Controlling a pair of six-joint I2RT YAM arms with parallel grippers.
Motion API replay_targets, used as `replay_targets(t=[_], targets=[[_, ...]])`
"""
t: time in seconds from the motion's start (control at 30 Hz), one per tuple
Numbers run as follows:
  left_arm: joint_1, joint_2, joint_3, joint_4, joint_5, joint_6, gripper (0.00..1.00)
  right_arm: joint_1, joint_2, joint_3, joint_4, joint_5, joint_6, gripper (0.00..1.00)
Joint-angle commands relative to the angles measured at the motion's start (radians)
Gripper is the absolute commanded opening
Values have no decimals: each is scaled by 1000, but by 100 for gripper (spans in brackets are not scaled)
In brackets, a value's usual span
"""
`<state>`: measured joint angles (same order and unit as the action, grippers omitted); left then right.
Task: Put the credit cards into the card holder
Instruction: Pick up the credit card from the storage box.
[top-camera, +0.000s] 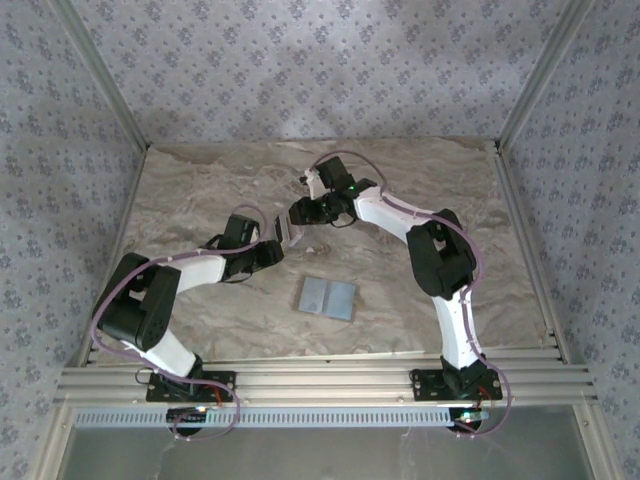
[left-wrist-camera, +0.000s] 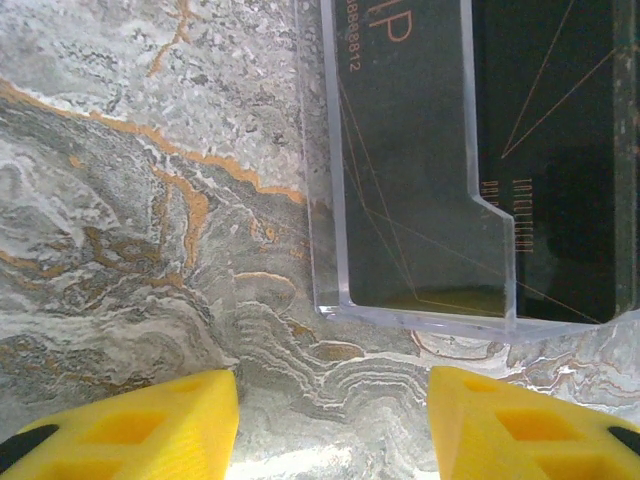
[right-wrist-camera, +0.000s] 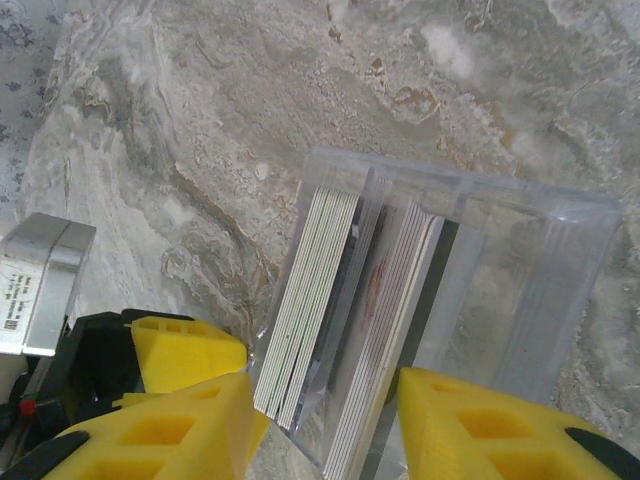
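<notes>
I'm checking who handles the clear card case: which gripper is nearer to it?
Right. The right gripper has the clear case between its fingers. The left gripper sits short of it, with bare table between its open fingers.

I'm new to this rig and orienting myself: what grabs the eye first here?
Both arms meet mid-table at a clear plastic card holder. Close up, a dark card with gold lines lies inside it, and stacks of pale cards stand on edge between yellow fingers of the right gripper. A flat grey rectangle lies alone nearer the bases.
</notes>
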<state>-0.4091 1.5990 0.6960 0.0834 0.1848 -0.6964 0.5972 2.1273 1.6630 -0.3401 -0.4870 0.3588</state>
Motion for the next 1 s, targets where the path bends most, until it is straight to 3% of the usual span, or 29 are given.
replay_targets(t=[0.0,0.23,0.47,0.7,0.97], targets=[[-1,12,15,32,34,14,53,0,21,4,-9,-30,12,46],[8,-97,-24,19,48,-3,53,6,19,16,-54,48,-5,46],[59,-180,-56,26,88,-26,54,6,22,16,-54,14,2,46],[105,-120,-34,106,180,-61,52,-4,-3,-8,-23,-43,25,46],[107,-23,34,126,211,-56,51,-11,-6,-14,-13,-73,37,40]])
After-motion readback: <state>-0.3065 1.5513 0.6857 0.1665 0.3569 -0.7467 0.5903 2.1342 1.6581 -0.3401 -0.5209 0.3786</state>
